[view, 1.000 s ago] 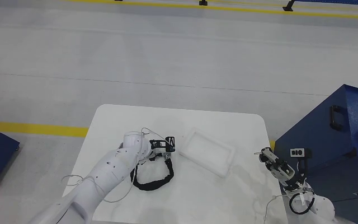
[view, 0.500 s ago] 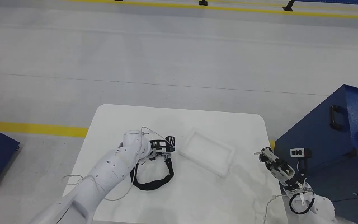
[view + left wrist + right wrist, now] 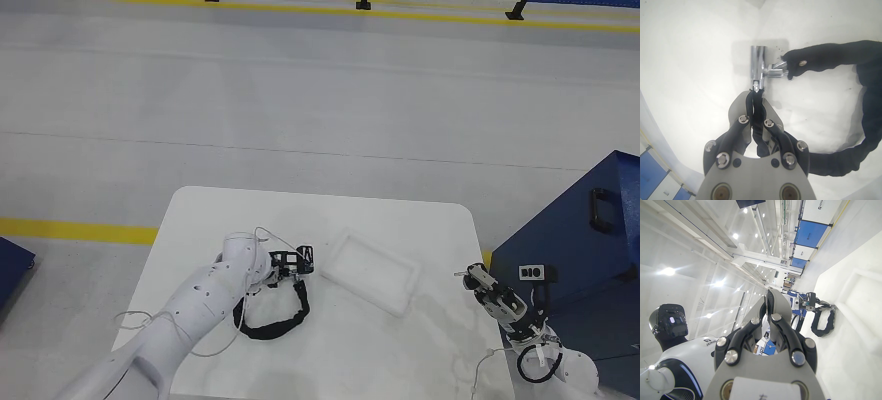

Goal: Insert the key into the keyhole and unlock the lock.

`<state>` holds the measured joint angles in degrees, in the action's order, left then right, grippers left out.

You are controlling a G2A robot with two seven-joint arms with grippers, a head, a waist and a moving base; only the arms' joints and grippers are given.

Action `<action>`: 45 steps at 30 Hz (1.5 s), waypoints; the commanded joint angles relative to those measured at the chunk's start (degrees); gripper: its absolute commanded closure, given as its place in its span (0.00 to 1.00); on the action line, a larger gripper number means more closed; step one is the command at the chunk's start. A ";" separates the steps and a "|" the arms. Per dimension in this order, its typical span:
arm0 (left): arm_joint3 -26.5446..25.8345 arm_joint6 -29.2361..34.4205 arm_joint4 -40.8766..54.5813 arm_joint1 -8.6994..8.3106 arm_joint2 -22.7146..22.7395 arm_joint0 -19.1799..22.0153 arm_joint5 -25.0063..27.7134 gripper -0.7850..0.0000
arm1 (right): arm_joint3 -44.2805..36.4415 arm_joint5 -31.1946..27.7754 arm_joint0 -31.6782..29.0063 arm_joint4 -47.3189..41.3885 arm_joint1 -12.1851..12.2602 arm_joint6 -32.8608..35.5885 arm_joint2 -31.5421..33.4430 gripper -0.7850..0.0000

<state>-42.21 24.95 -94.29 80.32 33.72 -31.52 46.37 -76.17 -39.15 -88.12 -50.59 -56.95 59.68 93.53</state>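
A shallow white tray (image 3: pixel 368 272) lies near the middle of the table (image 3: pixel 330 215), turned askew to its edges. The lock (image 3: pixel 829 166) is outside the tray, on the bare tabletop just beside its left side. It is a chain in a black sleeve that curls into a loop, with both ends meeting at a chrome cylinder (image 3: pixel 757 62) that lies flat on the table. One sleeved end joins the cylinder from the side and the other runs into the cylinder's end.

The left gripper (image 3: pixel 755 96) is clenched on that second sleeved end, with its fingertips right at the cylinder. The black fabric is pinched between the pads (image 3: pixel 748 106) and runs back between the fingers.

The right gripper (image 3: pixel 768 294) sits at the table's right edge, apart from the tray and well apart from the lock. Its pads are pressed together, and whether they pinch anything cannot be told.

The table is white with rounded corners. It stands on a pale grey floor (image 3: pixel 300 90) crossed by a yellow line (image 3: pixel 70 231). A blue cabinet (image 3: pixel 590 240) stands just to the table's right
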 commanded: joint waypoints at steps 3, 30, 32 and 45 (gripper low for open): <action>-1.34 -2.51 -2.58 -0.07 0.06 -0.26 -5.09 1.00 | 0.00 0.00 0.00 0.00 0.00 0.00 0.00 1.00; -41.06 -25.31 -23.47 -14.66 22.65 -26.23 -15.02 1.00 | 0.00 0.00 0.00 0.00 0.00 0.00 0.00 1.00; -44.69 -27.62 -24.71 -15.55 24.63 -28.56 -14.08 1.00 | 0.00 0.00 0.00 0.00 0.00 0.00 0.00 1.00; -49.16 -53.25 -23.08 -18.54 31.53 -33.85 -11.14 1.00 | 0.00 0.00 0.00 0.00 0.00 0.00 0.00 1.00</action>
<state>-91.90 -25.78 -117.78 61.85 65.25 -65.45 35.32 -76.17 -39.15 -88.12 -50.59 -56.95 59.68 93.53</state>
